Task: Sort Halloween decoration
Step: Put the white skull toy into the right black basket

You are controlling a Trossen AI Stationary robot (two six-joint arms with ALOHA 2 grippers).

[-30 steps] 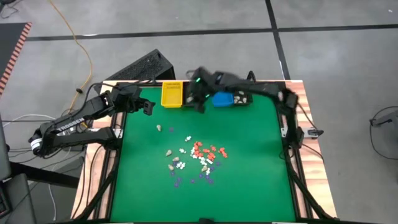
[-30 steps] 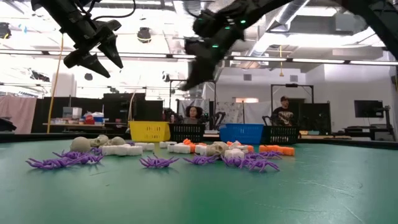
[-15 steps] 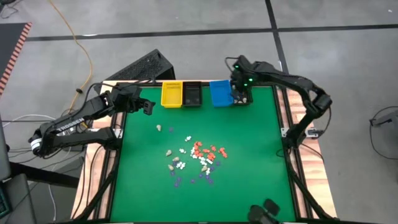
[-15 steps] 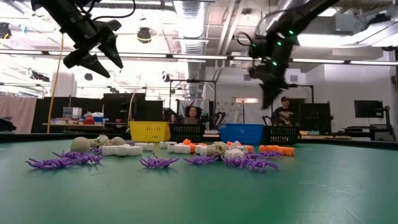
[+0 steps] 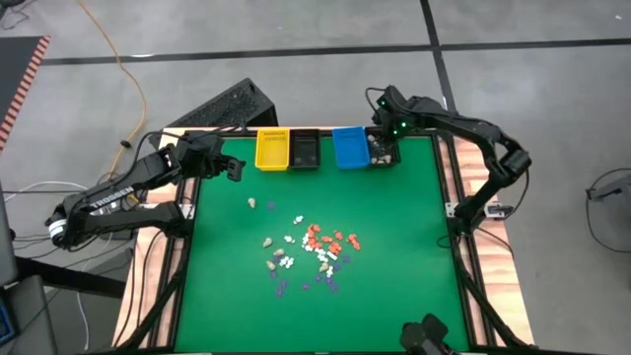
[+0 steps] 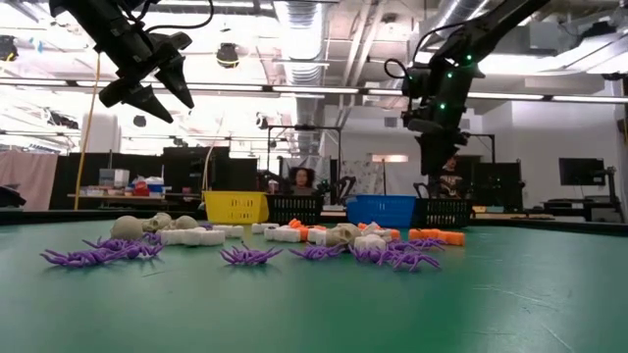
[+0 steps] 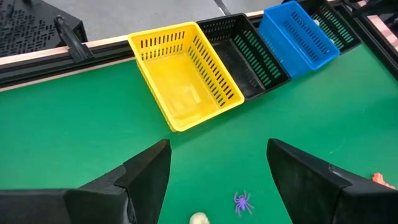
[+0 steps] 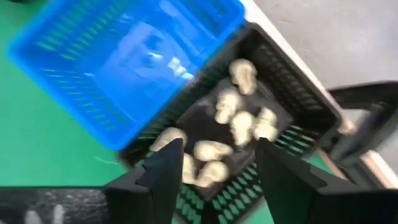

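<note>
Over the table's far right corner, my right gripper [image 5: 383, 138] hangs with fingers spread above a black bin [image 8: 273, 118] of cream skulls [image 8: 231, 119], beside the blue bin [image 5: 349, 148]. Halloween decoration [image 5: 314, 248] litters the green mat's centre. My left gripper [image 5: 235, 169] waits open near the far left corner.
</note>
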